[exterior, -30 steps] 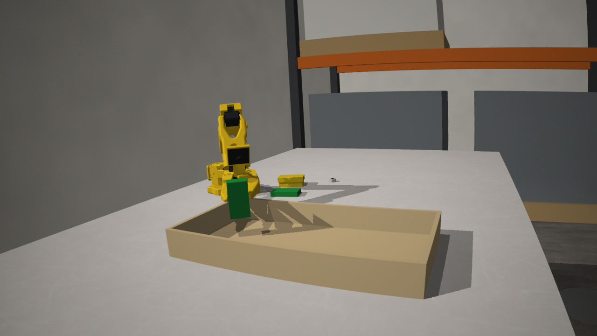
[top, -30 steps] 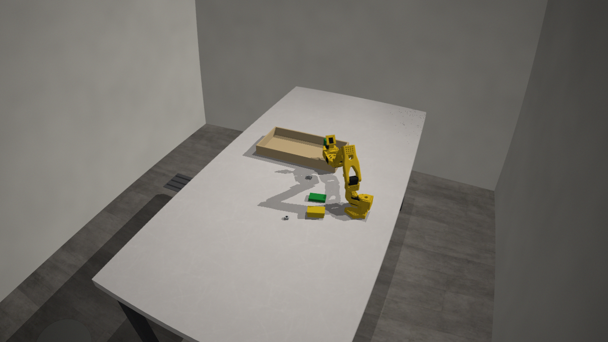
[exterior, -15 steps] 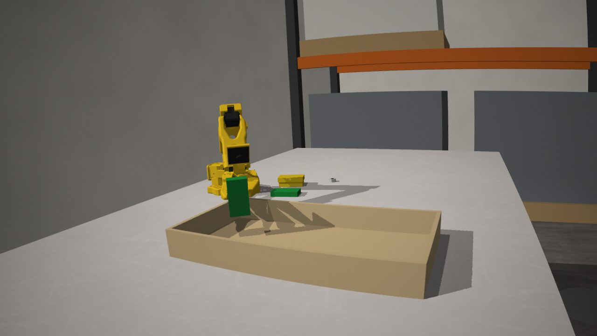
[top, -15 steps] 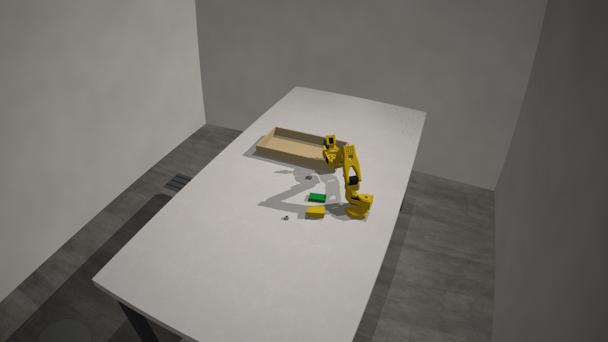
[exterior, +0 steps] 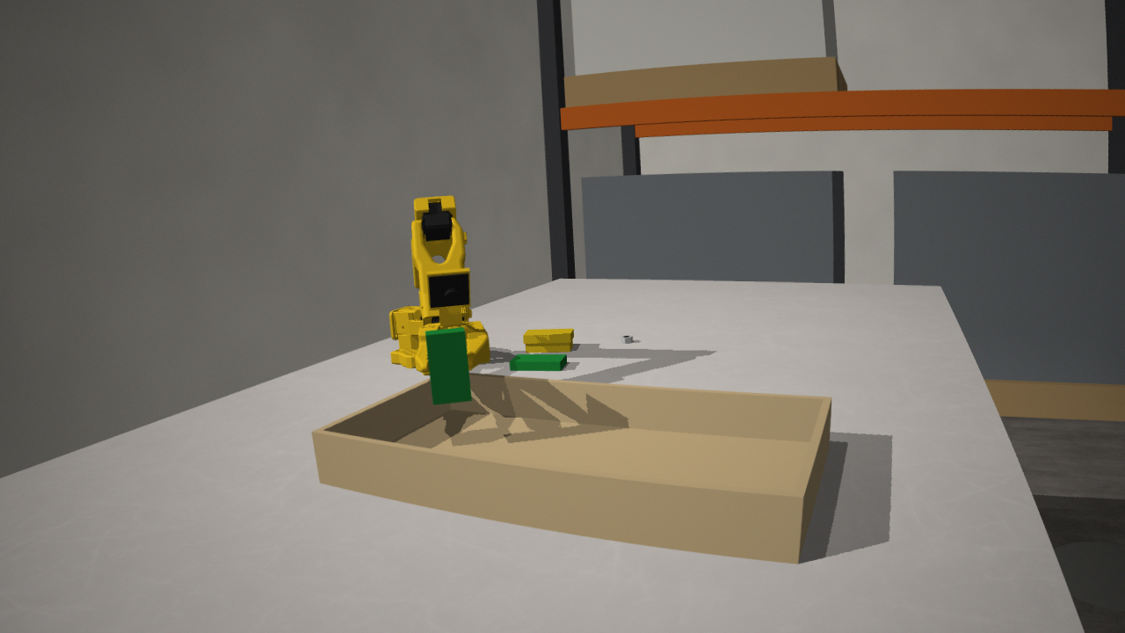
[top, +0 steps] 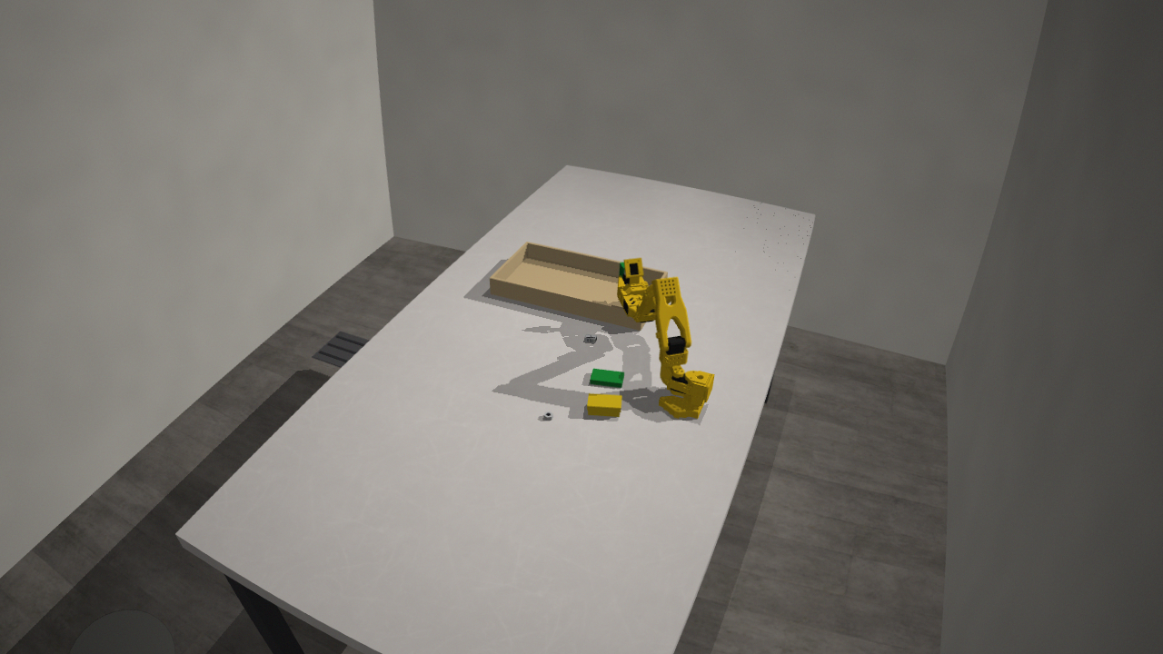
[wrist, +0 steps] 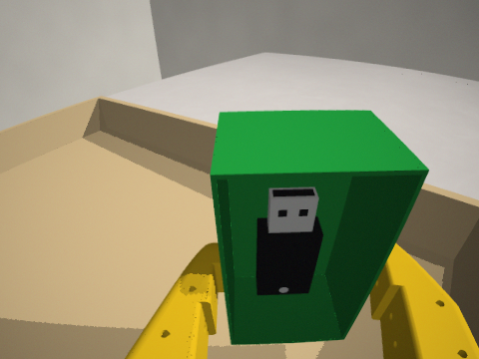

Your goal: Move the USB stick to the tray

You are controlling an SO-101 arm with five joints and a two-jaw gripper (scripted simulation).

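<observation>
Green box base (top: 622, 272) (exterior: 449, 367) (wrist: 323, 142), tray end, top view.
Exterior: base tilted steeply above the tray (top: 561, 309) (exterior: 550, 504) (wrist: 125, 209), rim below; pale table (top: 422, 455) (exterior: 196, 512) (wrist: 319, 75), grey walls. Wrist: gripper (wrist: 301, 291) clamps base; USB stick (wrist: 288, 249) inside.

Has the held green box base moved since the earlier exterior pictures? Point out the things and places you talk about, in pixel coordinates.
Yes, slightly upward: in the exterior view, the green box base (top: 622, 270) (exterior: 448, 367) (wrist: 319, 144) appears higher against the tray (top: 561, 302) (exterior: 550, 504) (wrist: 45, 214).
</observation>
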